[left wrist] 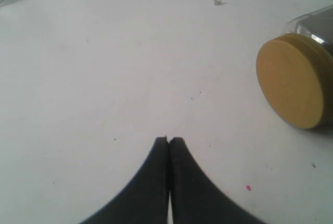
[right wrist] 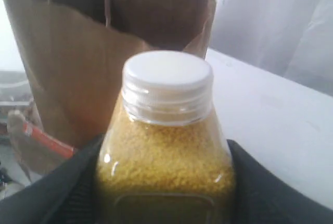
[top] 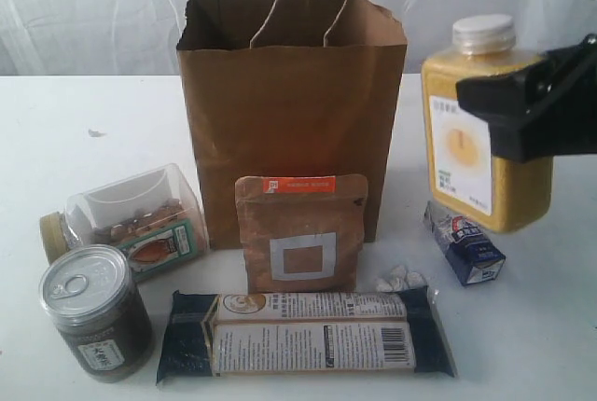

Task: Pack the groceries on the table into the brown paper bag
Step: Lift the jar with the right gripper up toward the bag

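While sizing this up big to small, starting with the table: white, filling the lower part of the exterior view, with groceries spread across the front of it. Next down, bag, standing upright at top centre, mouth open, handles up. Can't see inside from this angle.

Then bottle, right of frame just beside the bag, cap up and leaning a touch, clamped across its middle by the right gripper. It's lifted clear of the table.

Packet lying flat along bottom centre. Pouch propped upright just behind it, seemingly against the bag's front. Nut jar on its side at left, dark jar upright at lower left just in front. Carton lying lower right under the bottle, plus some tiny white bits between carton and pouch.

Left gripper: jaws pressed together on nothing, hanging over bare table near the nut jar's yellow lid.

Reckon step in hand = first item, bottle grabbed but not yet bagged. Looks like very early days, with everything else waiting.

Next move probably calls for raising the bottle until its base clears the bag's rim, swinging it toward frame centre over the mouth, lowering it in upright, then letting go. Worth minding the handles and that soft rim on the way. Looks like a light bag, so easy to shove or tip, and easy to topple the pouch too.
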Robot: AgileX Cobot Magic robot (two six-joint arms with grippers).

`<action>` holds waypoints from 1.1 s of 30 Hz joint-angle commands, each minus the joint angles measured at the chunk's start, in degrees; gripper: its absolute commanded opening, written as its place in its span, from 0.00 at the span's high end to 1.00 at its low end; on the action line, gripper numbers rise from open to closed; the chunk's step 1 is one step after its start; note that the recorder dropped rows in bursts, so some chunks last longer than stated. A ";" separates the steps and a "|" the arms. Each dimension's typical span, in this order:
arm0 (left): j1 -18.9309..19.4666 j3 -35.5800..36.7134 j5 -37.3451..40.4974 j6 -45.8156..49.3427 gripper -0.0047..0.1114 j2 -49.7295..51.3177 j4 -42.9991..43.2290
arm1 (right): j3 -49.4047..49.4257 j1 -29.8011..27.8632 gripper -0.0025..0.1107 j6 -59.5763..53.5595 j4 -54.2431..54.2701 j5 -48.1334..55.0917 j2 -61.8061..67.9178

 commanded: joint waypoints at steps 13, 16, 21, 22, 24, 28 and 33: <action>-0.13 0.21 -0.03 0.10 0.96 -0.27 -0.14 | -17.95 -0.04 0.98 4.63 0.76 -6.96 1.80; -0.13 0.21 -0.03 0.10 0.96 -0.27 -0.14 | -22.81 -0.04 0.98 4.63 2.21 -6.72 4.86; -0.13 0.21 -0.03 0.10 0.96 -0.27 -0.14 | -28.42 -0.04 0.98 4.63 10.78 -7.29 10.65; -0.13 0.21 -0.03 0.10 0.96 -0.27 -0.14 | -29.18 -0.04 0.98 4.51 11.65 -7.43 11.91; -0.13 0.21 -0.03 0.10 0.96 -0.27 -0.14 | -30.34 -0.04 0.98 4.38 12.23 -8.28 14.12; -0.13 0.21 -0.03 0.10 0.96 -0.27 -0.14 | -33.25 -0.04 0.98 3.70 13.83 -11.87 18.13; -0.13 0.21 -0.03 0.10 0.96 -0.27 -0.14 | -36.11 -0.04 0.98 3.70 20.35 -11.82 22.65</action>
